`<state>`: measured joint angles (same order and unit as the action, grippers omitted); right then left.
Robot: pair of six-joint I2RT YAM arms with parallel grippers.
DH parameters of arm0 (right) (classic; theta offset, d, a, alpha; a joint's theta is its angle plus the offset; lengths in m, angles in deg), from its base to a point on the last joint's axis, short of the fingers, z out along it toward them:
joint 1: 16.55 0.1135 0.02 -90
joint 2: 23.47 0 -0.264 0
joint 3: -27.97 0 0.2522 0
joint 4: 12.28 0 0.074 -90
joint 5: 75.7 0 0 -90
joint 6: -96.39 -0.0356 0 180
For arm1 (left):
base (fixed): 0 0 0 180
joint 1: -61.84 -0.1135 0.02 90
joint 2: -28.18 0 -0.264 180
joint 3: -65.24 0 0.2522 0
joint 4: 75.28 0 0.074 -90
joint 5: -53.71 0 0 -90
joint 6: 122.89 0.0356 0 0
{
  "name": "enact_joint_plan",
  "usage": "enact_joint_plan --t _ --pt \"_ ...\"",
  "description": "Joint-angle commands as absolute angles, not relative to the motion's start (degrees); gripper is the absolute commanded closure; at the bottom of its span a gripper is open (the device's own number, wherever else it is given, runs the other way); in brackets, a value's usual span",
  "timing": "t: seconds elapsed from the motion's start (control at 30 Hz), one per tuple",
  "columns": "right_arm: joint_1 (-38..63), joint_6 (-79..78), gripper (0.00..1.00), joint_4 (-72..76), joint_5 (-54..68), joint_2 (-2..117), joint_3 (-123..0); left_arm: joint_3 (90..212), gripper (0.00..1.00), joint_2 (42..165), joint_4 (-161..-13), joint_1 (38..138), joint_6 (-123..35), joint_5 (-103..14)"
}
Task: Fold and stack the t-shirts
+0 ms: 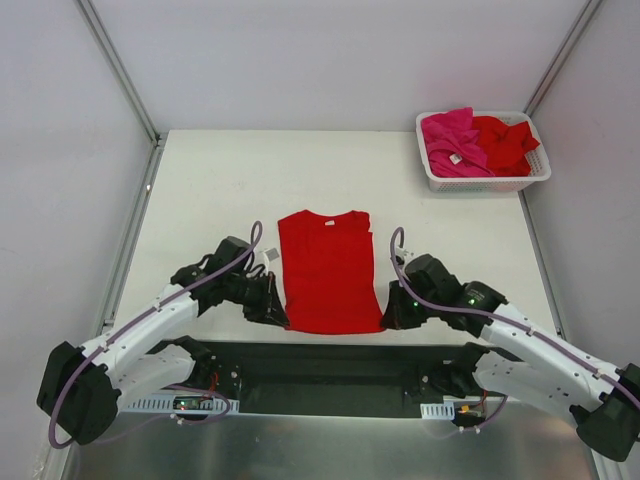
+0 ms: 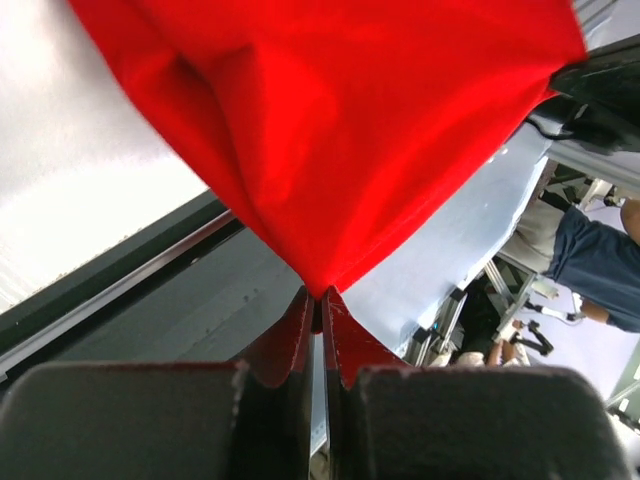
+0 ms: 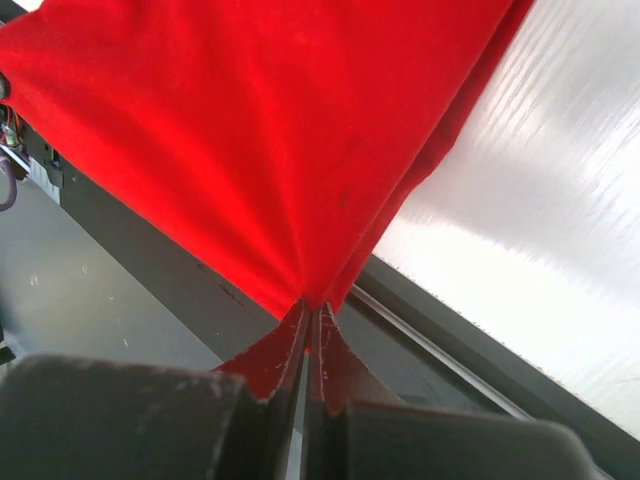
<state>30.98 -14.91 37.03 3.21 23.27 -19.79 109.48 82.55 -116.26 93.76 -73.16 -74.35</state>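
Observation:
A bright red t-shirt (image 1: 326, 270) lies lengthwise on the white table (image 1: 200, 180), collar toward the far side, sleeves folded in. My left gripper (image 1: 277, 316) pinches its near left hem corner; in the left wrist view the red t-shirt (image 2: 330, 130) runs into the shut left gripper (image 2: 321, 297). My right gripper (image 1: 388, 320) pinches the near right hem corner, and in the right wrist view the red t-shirt (image 3: 260, 140) fans out from the shut right gripper (image 3: 311, 308). More t-shirts, one magenta-pink (image 1: 452, 140) and one red (image 1: 505, 142), fill the basket.
A white slotted basket (image 1: 487, 183) stands at the far right corner of the table. A black base plate (image 1: 330, 375) runs along the near edge between the arm mounts. White walls enclose the table on three sides.

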Motion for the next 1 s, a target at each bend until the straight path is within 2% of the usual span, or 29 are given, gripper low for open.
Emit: enact_joint_plan --t 0.0,0.53,0.97 --pt "31.17 -12.07 0.99 42.09 7.79 24.52 -25.25 116.96 1.0 84.51 -119.62 94.01 -71.48 -71.27" --pt "29.24 -4.69 0.98 43.76 13.68 34.45 -39.66 133.66 1.0 93.22 -124.19 93.92 -64.44 -66.53" --pt "21.51 1.29 0.99 45.25 11.67 41.13 -50.21 133.4 1.0 91.03 -125.25 93.83 -64.35 -64.33"
